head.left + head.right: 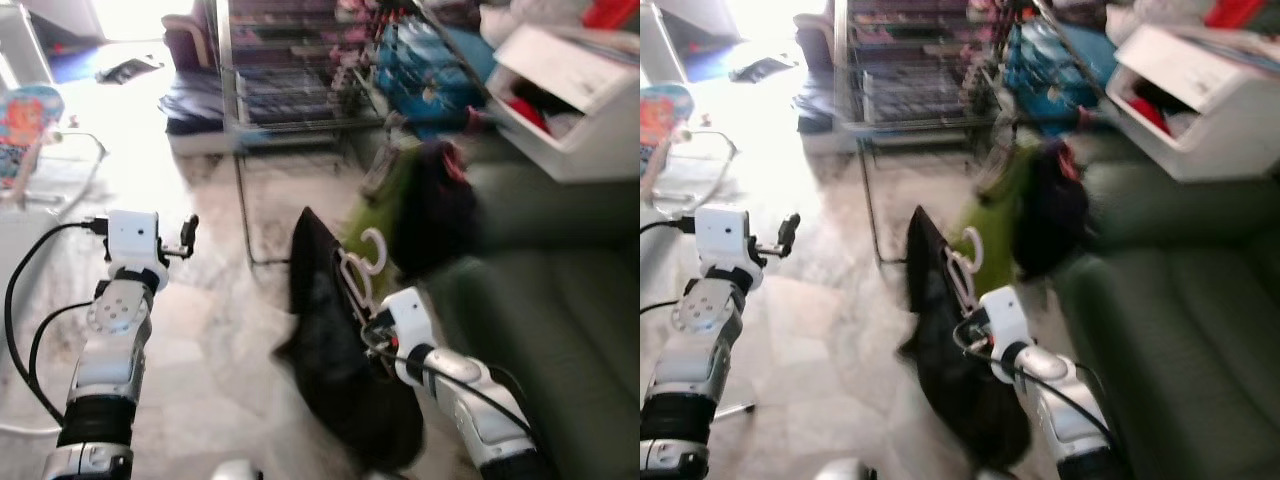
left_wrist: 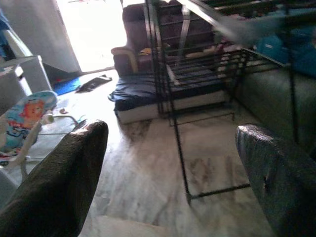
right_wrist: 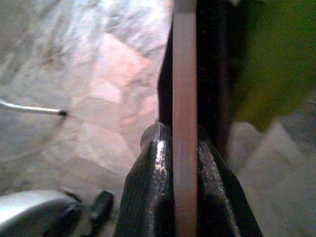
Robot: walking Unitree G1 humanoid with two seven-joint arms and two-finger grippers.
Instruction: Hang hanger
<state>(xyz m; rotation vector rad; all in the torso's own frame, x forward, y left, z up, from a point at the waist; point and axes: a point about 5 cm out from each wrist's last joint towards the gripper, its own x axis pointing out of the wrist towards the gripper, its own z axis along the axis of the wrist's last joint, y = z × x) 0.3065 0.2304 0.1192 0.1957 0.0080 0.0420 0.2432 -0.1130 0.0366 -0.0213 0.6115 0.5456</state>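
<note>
White hanger [image 1: 362,268]: clamped in the right gripper [image 3: 174,148], black garment [image 1: 335,350] hanging from it, just left of the dark sofa [image 1: 560,330].
Left gripper [image 2: 173,173]: fingers spread wide, holding nothing, well left of the sofa.
Metal rack [image 1: 290,70]: beyond the sofa's near end.

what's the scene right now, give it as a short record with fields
setting: home room with marble floor
right end effector: shut on white hanger, which carries a black garment
left end effector: open, raised over the floor, holding nothing
target: black metal clothes rack ahead, clothes hung on it
nearby: dark green sofa on the robot's right, green and dark clothes by its far part
image quality: head views blurred
</note>
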